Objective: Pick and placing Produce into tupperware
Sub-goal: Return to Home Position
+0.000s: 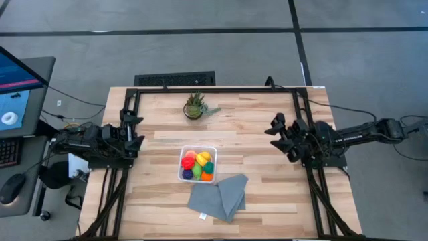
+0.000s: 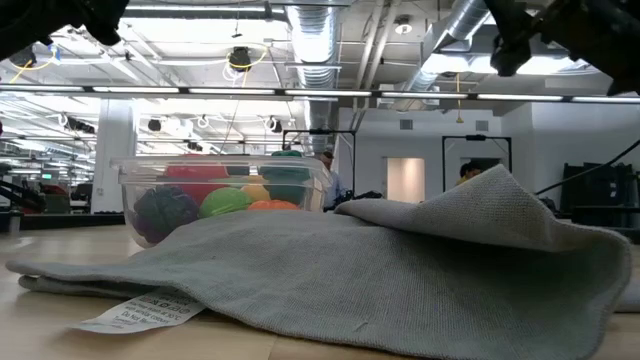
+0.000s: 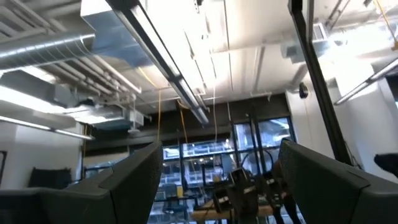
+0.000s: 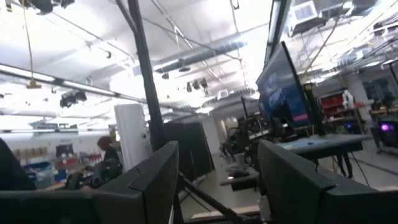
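The clear square tupperware [image 1: 182, 175] stands at the table's middle on its base. The produce [image 1: 198, 165] lies inside it: red, yellow, orange, green and purple pieces, seen through the wall in the low view [image 2: 225, 200]. My left gripper [image 1: 137, 130] is drawn back at the table's left edge. It points upward at the ceiling, and its fingers [image 3: 134, 180] are open with nothing between them. My right gripper [image 1: 275, 128] is drawn back at the right edge, also tilted up and open with nothing between its fingers [image 4: 292, 180].
A folded grey cloth [image 1: 219, 195] with a white label [image 2: 140, 310] lies just in front of the tupperware. A spiky green potted plant [image 1: 194, 106] stands near the far edge. A monitor and keyboard [image 1: 17, 87] stand beyond the table's left side.
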Robot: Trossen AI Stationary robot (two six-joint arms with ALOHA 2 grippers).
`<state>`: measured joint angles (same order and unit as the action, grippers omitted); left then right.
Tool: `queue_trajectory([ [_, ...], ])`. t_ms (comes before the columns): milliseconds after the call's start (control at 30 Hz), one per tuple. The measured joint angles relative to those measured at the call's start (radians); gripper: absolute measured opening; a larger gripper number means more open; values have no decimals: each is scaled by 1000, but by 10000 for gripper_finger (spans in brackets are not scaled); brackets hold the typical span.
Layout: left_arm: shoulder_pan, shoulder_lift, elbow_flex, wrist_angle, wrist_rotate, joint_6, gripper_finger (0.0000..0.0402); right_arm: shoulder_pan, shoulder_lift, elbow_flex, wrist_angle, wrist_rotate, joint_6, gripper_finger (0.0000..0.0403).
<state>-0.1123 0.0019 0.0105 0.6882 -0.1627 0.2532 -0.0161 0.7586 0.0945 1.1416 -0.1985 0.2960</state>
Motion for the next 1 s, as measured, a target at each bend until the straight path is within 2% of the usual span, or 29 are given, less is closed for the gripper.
queue_trajectory([
  [200, 0, 1, 0, -69, -41, -15, 308, 9, 0, -74, 70, 22, 22, 245],
  [367, 0, 2, -1, -145, -108, -50, 308, 1, 2, -88, -22, 18, 62, 245],
  [533, 0, 1, -1, -129, -118, -56, 308, -54, -2, -88, -15, -45, 20, 245],
  [633, 0, 1, -2, -130, -123, -90, 308, -114, -77, -88, 29, -156, -17, 245],
  [733, 0, 1, -2, -130, -122, -110, 308, -190, -164, -88, -100, -221, 39, 245],
  [800, 0, 1, -2, -130, -121, -116, 308, -205, -218, -89, -117, -269, 45, 245],
  [1000, 0, 1, -3, -158, -130, -128, 308, -216, -393, -89, -295, -321, 62, 245],
])
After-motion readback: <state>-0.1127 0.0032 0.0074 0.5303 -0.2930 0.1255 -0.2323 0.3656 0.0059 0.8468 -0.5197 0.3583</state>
